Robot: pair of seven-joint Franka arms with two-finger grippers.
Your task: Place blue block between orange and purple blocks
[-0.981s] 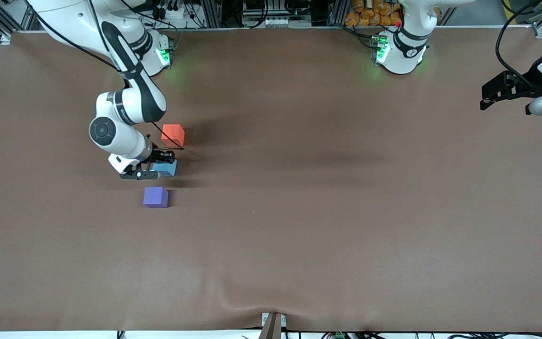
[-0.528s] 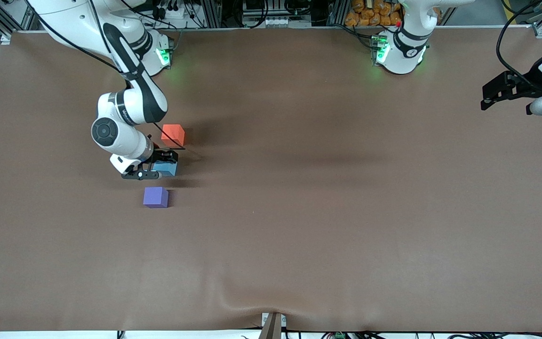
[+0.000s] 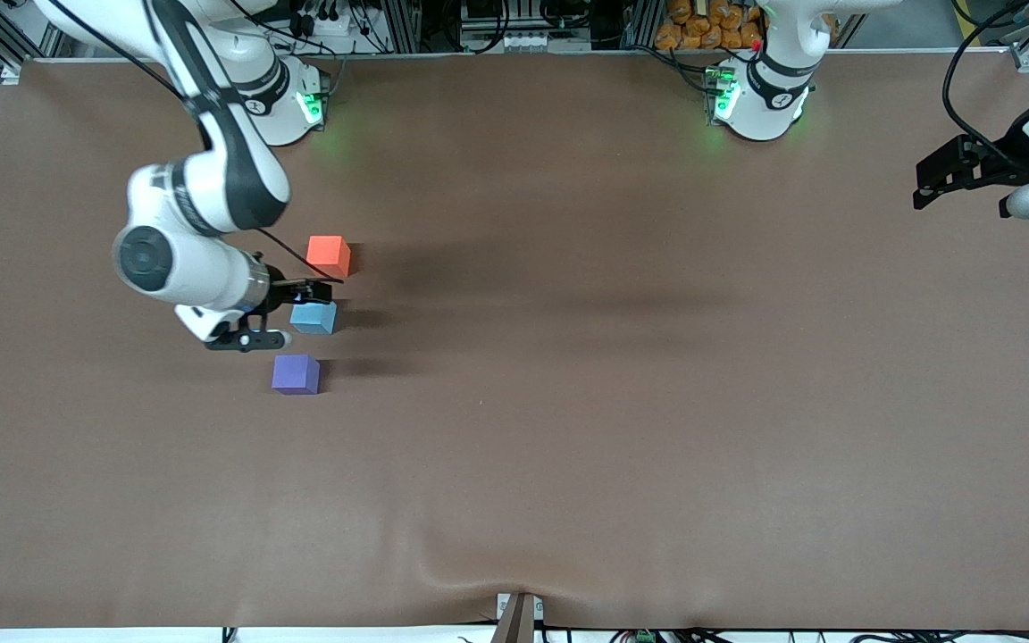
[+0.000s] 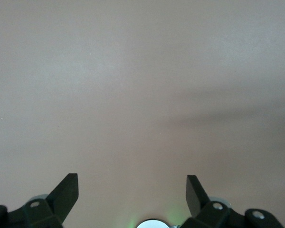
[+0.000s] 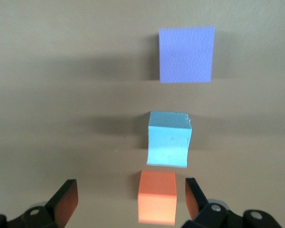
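Observation:
The blue block (image 3: 313, 317) rests on the table between the orange block (image 3: 329, 255) and the purple block (image 3: 296, 373), apart from both. My right gripper (image 3: 275, 314) is open and empty, raised beside the blue block toward the right arm's end. In the right wrist view the purple block (image 5: 186, 54), the blue block (image 5: 168, 138) and the orange block (image 5: 156, 197) stand in a line, with the open right gripper (image 5: 129, 199) above them. My left gripper (image 3: 927, 187) waits open and empty at the left arm's end; the left wrist view shows it (image 4: 131, 190) over bare table.
The brown table cover (image 3: 568, 402) bears only the three blocks. A small bracket (image 3: 519, 612) sits at the table's edge nearest the front camera. The arm bases (image 3: 756, 98) stand along the edge farthest from the front camera.
My right gripper has let go of the blue block and drawn back and up toward the right arm's end. The blue block stays between the other two. The left arm has not moved.

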